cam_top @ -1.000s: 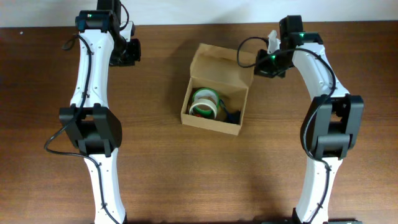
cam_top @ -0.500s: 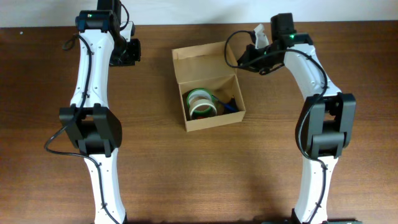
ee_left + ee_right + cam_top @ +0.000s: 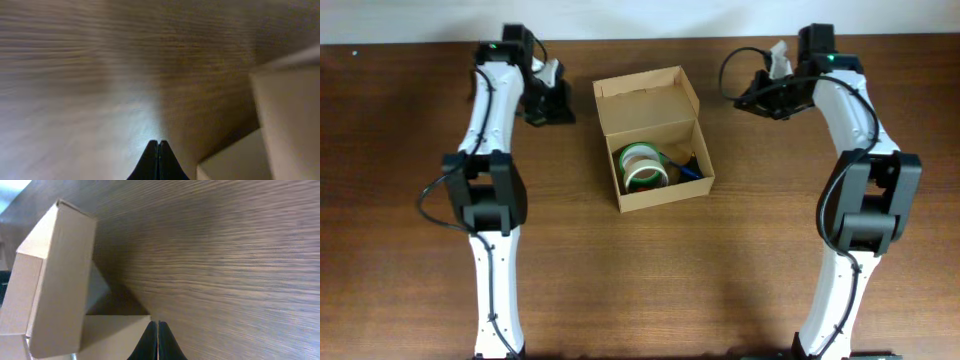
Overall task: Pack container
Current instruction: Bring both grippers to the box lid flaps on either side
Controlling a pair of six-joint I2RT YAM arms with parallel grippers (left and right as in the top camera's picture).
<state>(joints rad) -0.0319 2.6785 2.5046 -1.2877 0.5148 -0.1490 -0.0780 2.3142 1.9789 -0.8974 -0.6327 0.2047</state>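
The container [image 3: 660, 195] is a tan cardboard box, open, in the table's middle, its flap lid [image 3: 645, 98] standing up at the back. Inside lie a green-and-white tape roll [image 3: 641, 165] and a small blue thing [image 3: 692, 172]. My left gripper [image 3: 564, 103] is shut and empty, just left of the lid; the left wrist view shows its closed fingertips [image 3: 158, 145] over the wood with the box [image 3: 290, 115] at the right. My right gripper [image 3: 745, 92] is shut and empty, right of the lid; the right wrist view shows its fingertips [image 3: 158, 326] near the box's wall [image 3: 60, 275].
The dark wooden table [image 3: 620, 280] spreads around the box. A pale wall runs along the table's far edge [image 3: 640, 20]. Both arms reach in from the near side.
The box has been turned and slid left, its lid now at the back. My left gripper has moved right toward the lid. My right gripper has drawn back to the right.
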